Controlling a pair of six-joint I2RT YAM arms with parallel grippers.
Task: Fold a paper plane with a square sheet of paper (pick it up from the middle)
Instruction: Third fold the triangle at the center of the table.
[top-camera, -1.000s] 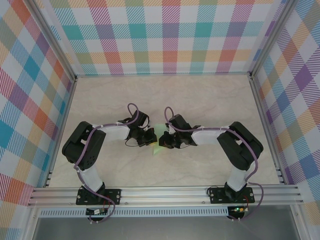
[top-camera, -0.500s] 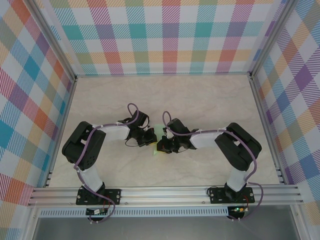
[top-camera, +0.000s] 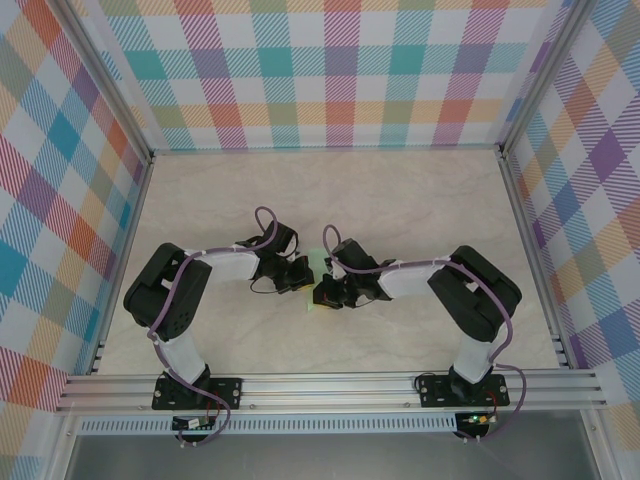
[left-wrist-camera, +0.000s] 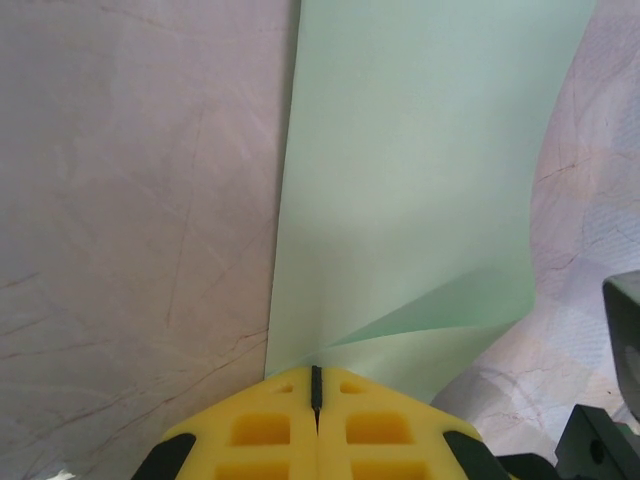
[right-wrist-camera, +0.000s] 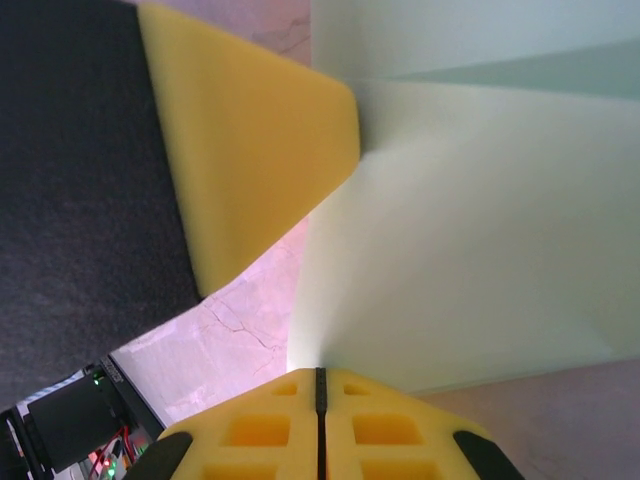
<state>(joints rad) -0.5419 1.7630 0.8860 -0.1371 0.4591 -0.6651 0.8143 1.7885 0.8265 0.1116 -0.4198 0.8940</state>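
Well, in the top view the left arm (top-camera: 215, 265) reaches in from the left toward the middle of the table (top-camera: 400, 200). Its left hand (top-camera: 302, 282) sits just left of the square sheet of paper (top-camera: 321, 263). Seen from the left wrist, the left hand (left-wrist-camera: 316, 378) has its 2 yellow fingers (left-wrist-camera: 260, 430) pressed together, pinching the near edge of the pale mint-green sheet (left-wrist-camera: 410, 180). The sheet stretches away over the marbled table, and a crease crosses its near right part. It lies mid-table, between the 2 hands. Just right of it, the right hand (top-camera: 326, 294) meets it. From the right wrist, the right hand (right-wrist-camera: 320, 380) is likewise closed, clamped on the sheet's edge (right-wrist-camera: 470, 240), with 1 yellow finger of the left hand (right-wrist-camera: 250, 150) against the sheet at upper left.
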